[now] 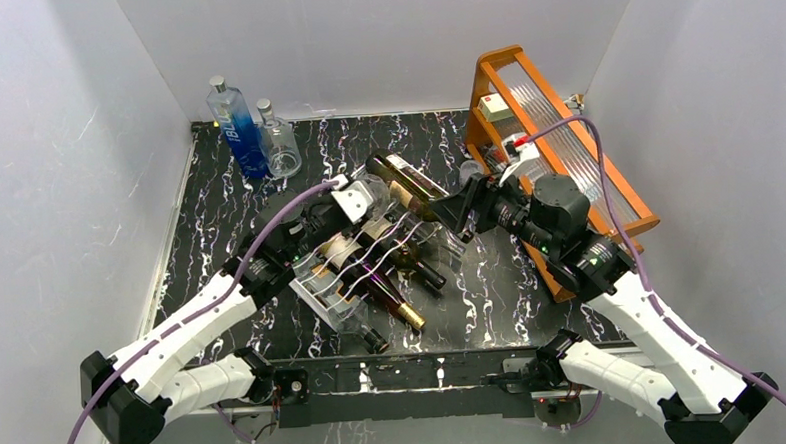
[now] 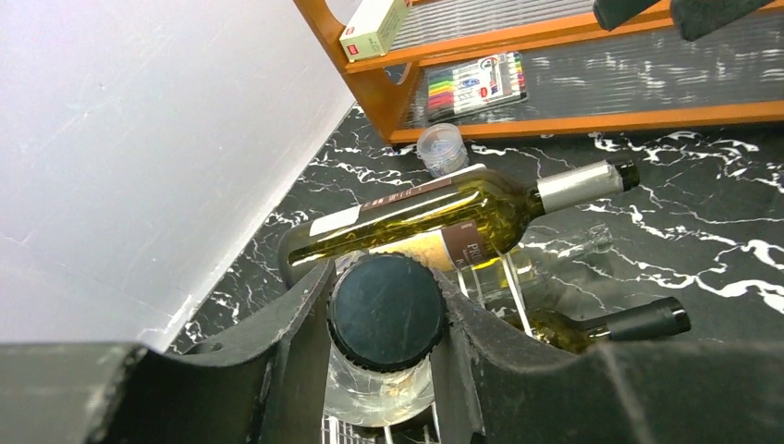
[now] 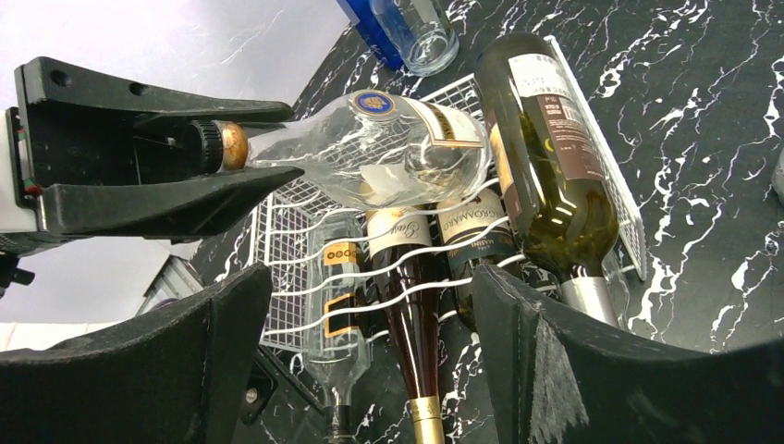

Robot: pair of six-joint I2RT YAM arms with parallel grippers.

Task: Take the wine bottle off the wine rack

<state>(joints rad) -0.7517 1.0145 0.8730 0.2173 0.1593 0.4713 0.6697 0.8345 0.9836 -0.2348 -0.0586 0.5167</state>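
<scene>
Wine rack sits mid-table. Four bottles lie side by side in its cradles, necks toward the arm bases:
- a clear one with a yellow-black label
- a dark red one with gold foil
- a dark one
- a clear one under the green bottle

Two more lie on top of those, not in cradles. The clear bottle lies crosswise over them. The left gripper is clamped on its cap, a finger pressed on each side. It looks empty, though glare makes that hard to call.

The green wine bottle rests just beside it on the rack's far side. Its silver-foiled neck points at the right gripper, whose jaws are wide apart and hold nothing. The neck end is hidden behind one finger.

The orange wooden frame holds a small box on one shelf and a marker set below it. A clear plastic cup stands on the table beside the frame.

A blue bottle and a glass bottle stand upright in the far-left corner.
</scene>
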